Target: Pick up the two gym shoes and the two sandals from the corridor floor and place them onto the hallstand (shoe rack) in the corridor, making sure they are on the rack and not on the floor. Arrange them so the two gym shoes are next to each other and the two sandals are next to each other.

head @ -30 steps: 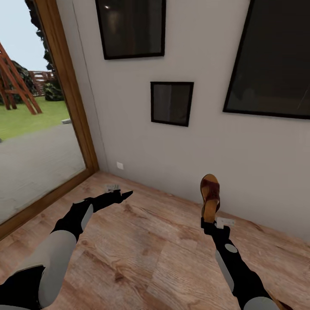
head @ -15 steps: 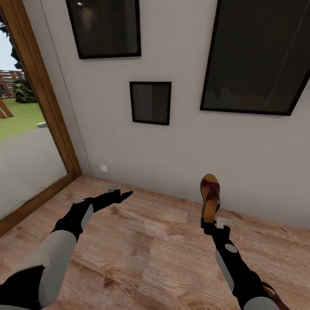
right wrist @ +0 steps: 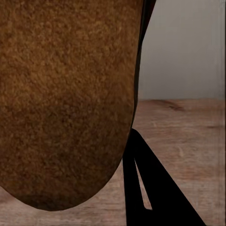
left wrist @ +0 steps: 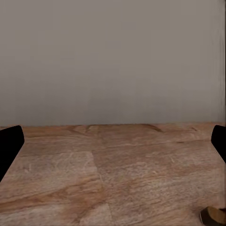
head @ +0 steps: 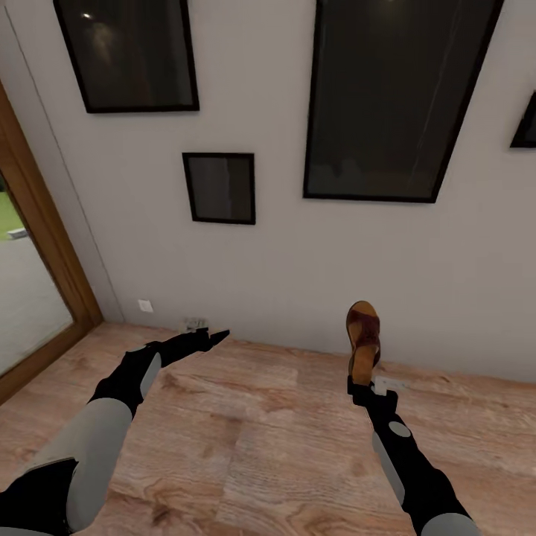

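The right hand (head: 365, 381) is closed on the heel end of a brown leather slip-on sandal with a wide strap and tan footbed (head: 363, 339). The sandal is held upright above the light brown wood-plank corridor floor (head: 283, 439), toe end up, at the right of the scene and in front of the pale grey wall (head: 283, 253). In the right wrist view the sandal's brown surface (right wrist: 66, 99) is seen very close, with one black finger (right wrist: 150, 188) pressed against its edge.

The left hand (head: 212, 339) is held out low over the floor at the left, and nothing is held in it. In the left wrist view its two black fingertips (left wrist: 9, 146) are seen at opposite edges of the picture, so the fingers are spread wide. A small brown object (left wrist: 214, 215) lies on the floor at that view's corner; what it is cannot be told.

Four dark, black-framed pictures (head: 220, 187) hang on the wall, and a wooden door frame (head: 41, 238) stands at the far left. No writing or brand can be read anywhere.
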Available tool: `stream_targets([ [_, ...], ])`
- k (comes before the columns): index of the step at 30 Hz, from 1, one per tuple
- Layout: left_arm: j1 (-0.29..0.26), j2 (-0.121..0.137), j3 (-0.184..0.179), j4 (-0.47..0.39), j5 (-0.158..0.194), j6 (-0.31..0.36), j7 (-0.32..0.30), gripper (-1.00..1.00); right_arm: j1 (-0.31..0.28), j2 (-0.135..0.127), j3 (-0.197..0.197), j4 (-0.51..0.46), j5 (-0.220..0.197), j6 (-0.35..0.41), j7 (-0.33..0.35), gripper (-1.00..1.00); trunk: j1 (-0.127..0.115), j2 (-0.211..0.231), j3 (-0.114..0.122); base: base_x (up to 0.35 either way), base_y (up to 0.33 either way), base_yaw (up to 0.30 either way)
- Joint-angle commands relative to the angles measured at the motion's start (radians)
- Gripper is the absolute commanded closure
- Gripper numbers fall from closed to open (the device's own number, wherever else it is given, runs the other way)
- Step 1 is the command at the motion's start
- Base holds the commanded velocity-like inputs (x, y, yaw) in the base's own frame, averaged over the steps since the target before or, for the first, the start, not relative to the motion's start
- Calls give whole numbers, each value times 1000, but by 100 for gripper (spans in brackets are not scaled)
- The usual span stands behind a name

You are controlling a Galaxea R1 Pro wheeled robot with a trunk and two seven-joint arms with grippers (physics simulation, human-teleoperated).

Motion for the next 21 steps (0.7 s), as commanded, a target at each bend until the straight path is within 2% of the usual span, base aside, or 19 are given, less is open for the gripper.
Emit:
stream_targets([
  [1, 0, -1, 7, -2, -7, 8, -8, -100, -1, 0, 2, -1, -12, 1, -4, 100, -1, 0, 3, 0, 0, -290],
  [6, 0, -1, 7, -2, -7, 8, -8, -100, -1, 0, 2, -1, -12, 1, -4, 100, -3, 1, 26, 0, 0, -286],
  [15, 0, -1, 7, -2, -7, 8, -8, -100, -1, 0, 2, -1, -12, 1, -4, 100, -37, 64, 56, 0, 0, -109],
  [19, 0, -1, 7, -2, -7, 8, -8, -100, -1, -1, 2, -1, -12, 1, -4, 100, -53, 92, 70, 0, 0, -194],
  [21, 0, -1, 7, -2, -7, 8, -8, -100, -1, -1, 2, -1, -12, 1, -4, 100, -53, 92, 70, 0, 0, -237],
])
